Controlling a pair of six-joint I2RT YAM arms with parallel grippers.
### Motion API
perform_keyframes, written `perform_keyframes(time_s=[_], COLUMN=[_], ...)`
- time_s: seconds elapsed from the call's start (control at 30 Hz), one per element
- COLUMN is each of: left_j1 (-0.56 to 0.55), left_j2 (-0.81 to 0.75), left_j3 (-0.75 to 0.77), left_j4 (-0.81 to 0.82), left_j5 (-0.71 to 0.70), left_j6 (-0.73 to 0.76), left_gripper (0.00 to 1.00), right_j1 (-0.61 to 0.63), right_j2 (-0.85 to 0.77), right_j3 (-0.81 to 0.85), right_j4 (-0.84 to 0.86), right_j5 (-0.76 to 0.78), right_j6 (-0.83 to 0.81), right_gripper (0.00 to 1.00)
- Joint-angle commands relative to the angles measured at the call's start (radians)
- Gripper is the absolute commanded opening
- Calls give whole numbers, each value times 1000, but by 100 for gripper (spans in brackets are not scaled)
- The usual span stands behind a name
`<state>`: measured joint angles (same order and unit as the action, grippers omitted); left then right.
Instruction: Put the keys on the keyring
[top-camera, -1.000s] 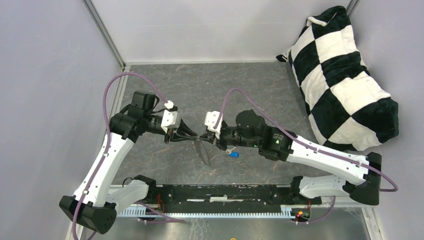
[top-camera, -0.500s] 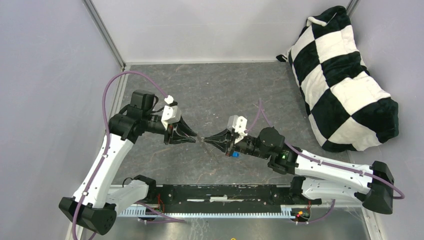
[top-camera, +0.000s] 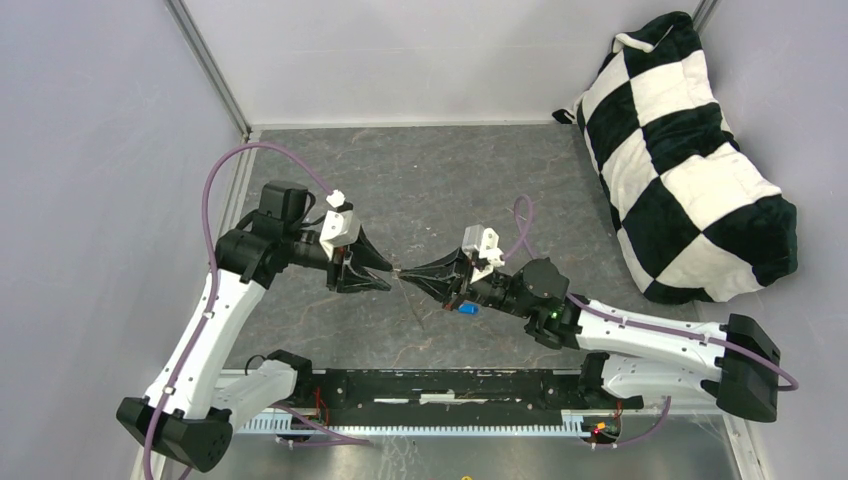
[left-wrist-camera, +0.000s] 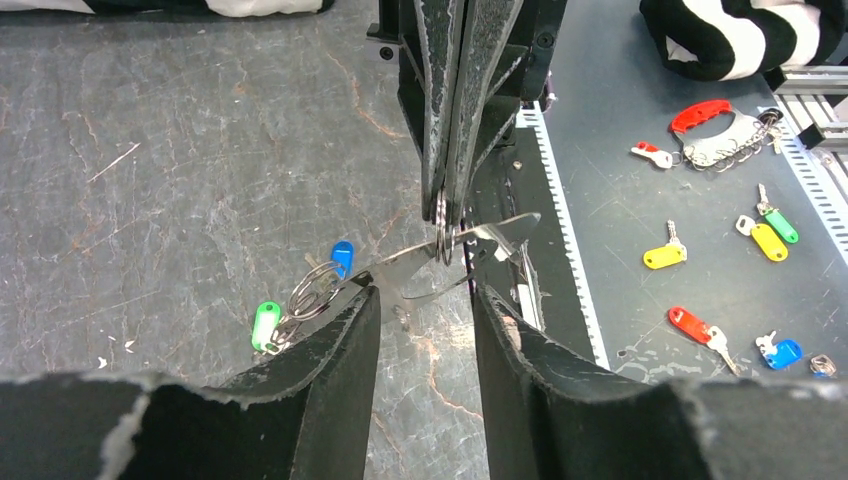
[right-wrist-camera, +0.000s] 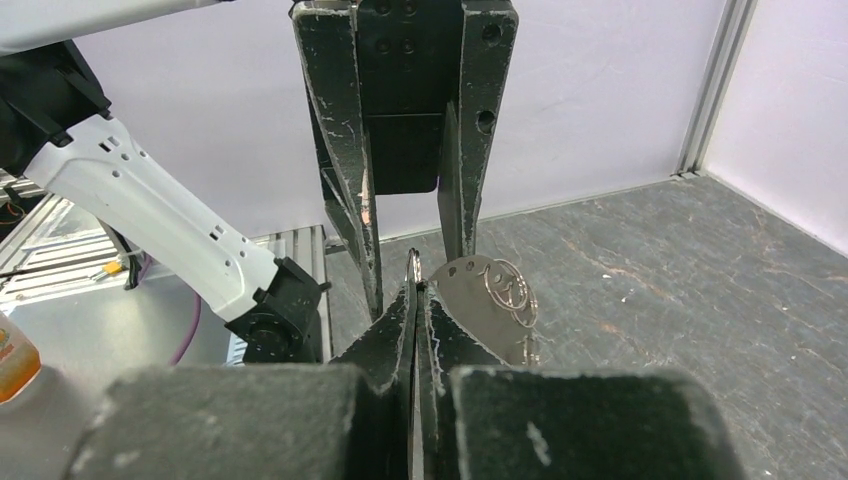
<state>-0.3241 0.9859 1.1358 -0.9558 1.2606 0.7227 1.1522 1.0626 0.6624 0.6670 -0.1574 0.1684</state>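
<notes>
My right gripper (top-camera: 405, 273) is shut on the keyring (left-wrist-camera: 441, 228), a thin silver loop seen edge-on, and holds it above the table; its closed tips also show in the right wrist view (right-wrist-camera: 414, 292). A flat silver tag (left-wrist-camera: 440, 272) with small wire rings (right-wrist-camera: 508, 285) hangs from the loop. My left gripper (left-wrist-camera: 425, 300) is open, facing the right one, its tips just short of the tag and gripping nothing. A blue-headed key (left-wrist-camera: 342, 256) and a green-headed key (left-wrist-camera: 265, 325) sit low beside the small rings. I cannot tell whether they are attached. The blue head also shows in the top view (top-camera: 466, 309).
A black-and-white checkered cushion (top-camera: 690, 150) lies at the back right. Past the table's near rail (left-wrist-camera: 560, 230), several spare keys with red, yellow, green and blue tags (left-wrist-camera: 720, 140) lie on a metal surface. White walls close the back and sides.
One second ago both grippers met at the ring. The left gripper has since opened and let go. The right arm has turned, keeping the ring.
</notes>
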Motion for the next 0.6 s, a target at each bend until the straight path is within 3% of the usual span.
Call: perform_keyframes(time_s=[0.0, 0.23, 0.43, 0.57], left_j1=[0, 0, 1, 1], left_j2=[12, 15, 16, 9], left_j3=[39, 53, 52, 45], left_j4=[23, 23, 23, 25], left_j5=[33, 42, 41, 20], left_j6=[-7, -2, 1, 9], left_gripper=[46, 39, 22, 3], right_j1=[5, 5, 6, 6], right_j2=[12, 30, 43, 43], right_j3=[26, 35, 45, 52], right_j4=[84, 72, 65, 55], right_j5=[-20, -33, -38, -36], right_j6=[20, 23, 23, 20], right_gripper=[1, 1, 1, 1])
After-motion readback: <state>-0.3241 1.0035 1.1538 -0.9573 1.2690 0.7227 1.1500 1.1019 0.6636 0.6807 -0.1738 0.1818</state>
